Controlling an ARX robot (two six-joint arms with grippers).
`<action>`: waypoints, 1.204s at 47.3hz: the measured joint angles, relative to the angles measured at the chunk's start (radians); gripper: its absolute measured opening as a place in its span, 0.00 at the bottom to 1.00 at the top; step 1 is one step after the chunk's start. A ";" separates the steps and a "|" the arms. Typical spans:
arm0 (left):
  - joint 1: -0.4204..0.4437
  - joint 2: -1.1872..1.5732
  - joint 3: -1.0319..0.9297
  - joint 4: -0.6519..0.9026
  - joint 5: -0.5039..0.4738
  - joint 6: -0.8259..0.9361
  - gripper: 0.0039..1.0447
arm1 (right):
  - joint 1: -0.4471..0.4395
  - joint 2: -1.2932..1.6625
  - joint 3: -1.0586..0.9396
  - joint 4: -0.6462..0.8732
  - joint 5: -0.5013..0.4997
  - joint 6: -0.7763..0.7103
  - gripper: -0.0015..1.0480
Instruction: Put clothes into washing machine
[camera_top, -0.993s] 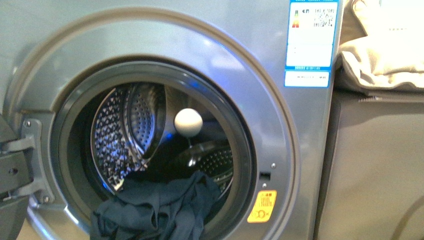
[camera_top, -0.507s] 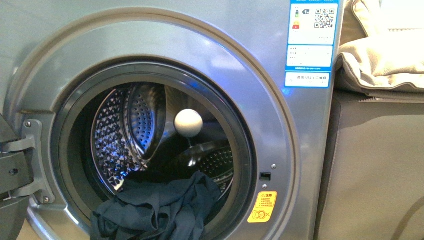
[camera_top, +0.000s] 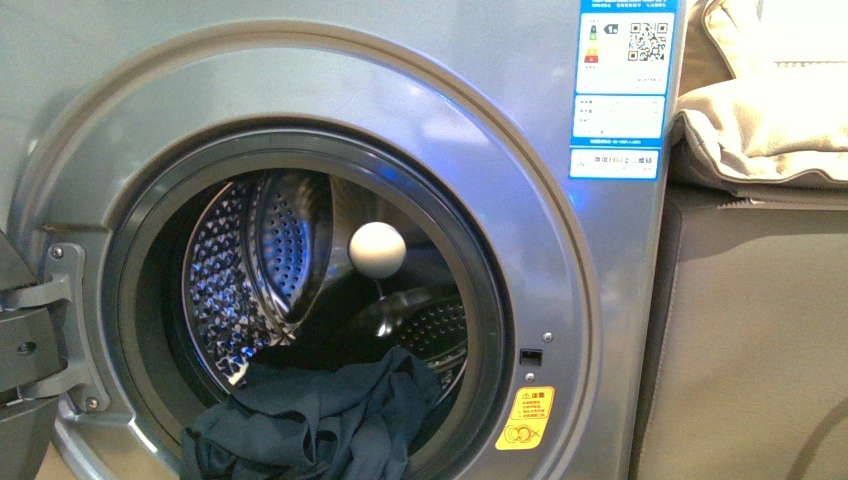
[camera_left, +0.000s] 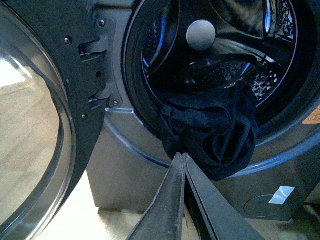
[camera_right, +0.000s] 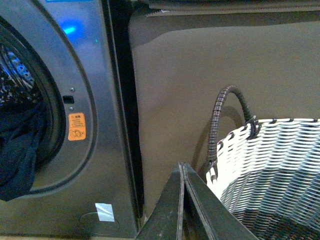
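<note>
Shift since earlier frames: almost none; front view sits a touch lower, energy label now reads sharper, garment bundle unchanged in place.
Clothes: dark navy clothes (camera_top: 315, 420) bunched in many folds across the lower lip of the porthole, part inside the drum, part spilling out over the rim and hanging down the front panel; the left wrist view shows the hanging lobe (camera_left: 212, 132) clearly.
Washing machine: silver-grey washing machine (camera_top: 480, 90), porthole uncovered, dark door seal (camera_top: 490, 270) ringing the opening.
Drum: perforated steel drum (camera_top: 235, 280) behind the clothes, blue glints on the metal.
Ball: pale round ball (camera_top: 377, 249) at mid-height of the opening, above the bundle, not touching it.
Door: glass door (camera_left: 35, 125) swung out to the robot's left, hinge bracket (camera_top: 60, 320) at the porthole's edge.
Stickers: orange warning sticker (camera_top: 526, 418) low beside the seal; blue-white energy label (camera_top: 622, 90) at upper corner of the front.
Left gripper: left gripper (camera_left: 183, 165) with fingers pressed together, nothing between them, tips just below the hanging fabric, contact not certain.
Right gripper: right gripper (camera_right: 182, 172) likewise closed and empty, away from the porthole, before the cabinet.
Surroundings: grey-brown cabinet (camera_top: 760, 330) touching the washer's side; beige quilted fabric (camera_top: 770, 110) on top; white woven basket (camera_right: 275, 165) with dark handle beside the cabinet.
</note>
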 joint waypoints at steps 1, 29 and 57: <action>0.000 0.000 0.000 0.000 0.000 0.000 0.03 | 0.000 -0.002 -0.002 0.000 0.000 0.000 0.02; 0.000 0.000 0.000 0.000 0.000 0.000 0.03 | 0.000 -0.050 -0.057 0.009 0.000 0.000 0.02; 0.000 0.000 0.000 0.000 0.000 0.000 0.75 | 0.000 -0.050 -0.057 0.009 0.000 -0.002 0.64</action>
